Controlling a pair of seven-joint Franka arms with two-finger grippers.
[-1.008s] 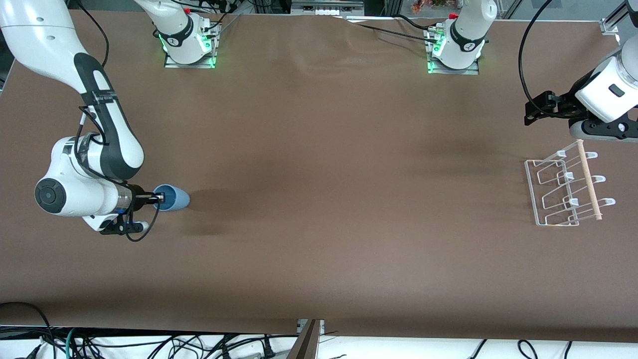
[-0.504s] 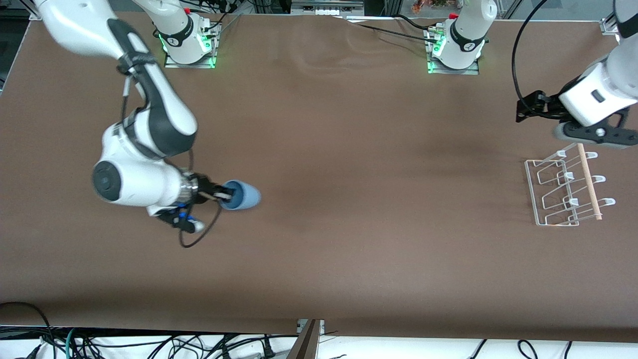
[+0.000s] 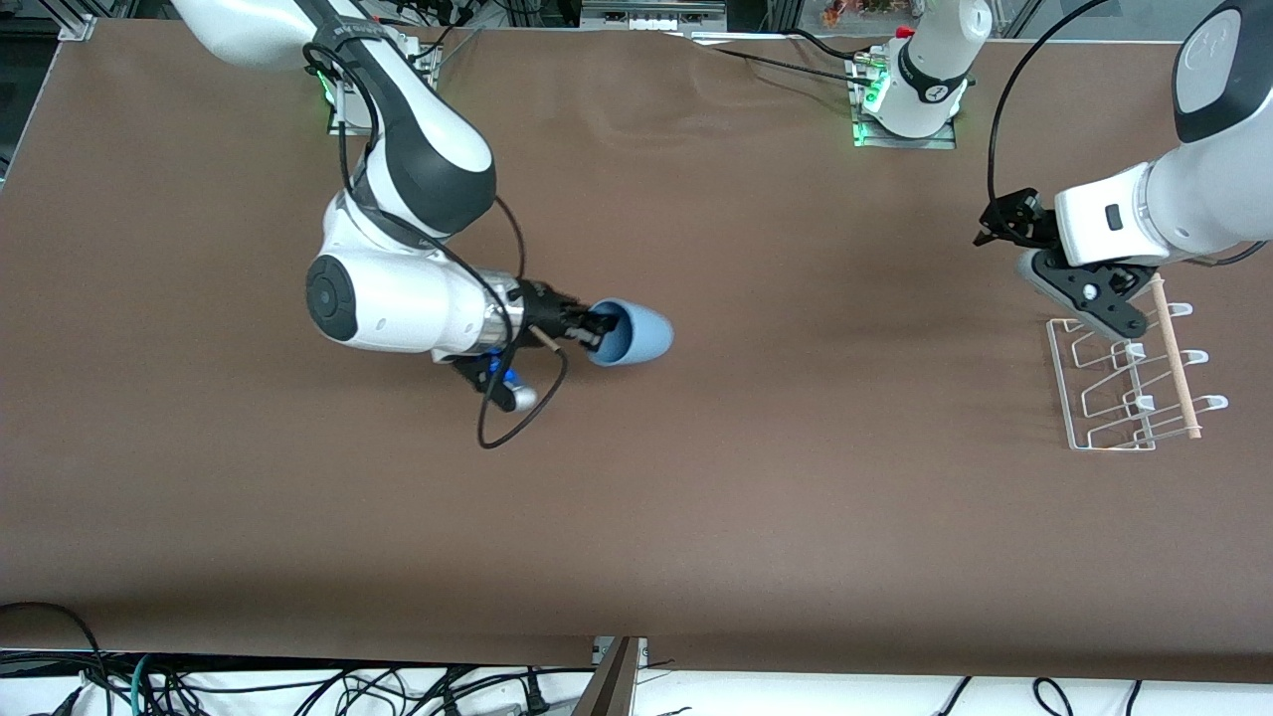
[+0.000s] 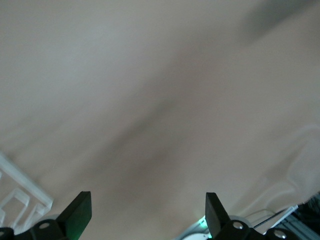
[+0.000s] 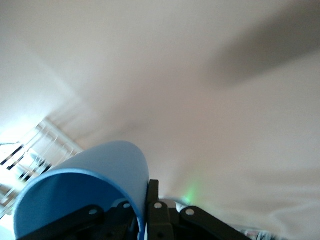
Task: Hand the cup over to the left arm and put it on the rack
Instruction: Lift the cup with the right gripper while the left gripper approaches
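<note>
The light-blue cup [image 3: 636, 333] hangs on its side over the middle of the table, its mouth turned toward the right arm's wrist. My right gripper [image 3: 595, 331] is shut on the cup's rim, one finger inside and one outside; the right wrist view shows the cup [image 5: 100, 172] pinched in the right gripper [image 5: 142, 212]. My left gripper [image 3: 1000, 223] hovers open and empty over the table beside the rack's end that lies farther from the front camera. In the left wrist view the left gripper [image 4: 147, 212] has bare tabletop between its fingers [image 4: 80, 212]. The white wire rack [image 3: 1136, 402] stands at the left arm's end.
A pale wooden rod [image 3: 1176, 360] runs along the rack's outer side. A corner of the rack [image 4: 20, 195] shows in the left wrist view. Both arm bases [image 3: 910, 99] stand along the table edge farthest from the front camera. Brown tabletop lies between cup and rack.
The right arm has carried the cup from its own end of the table to the middle. The left arm has swung in toward the middle, above the rack's end.
</note>
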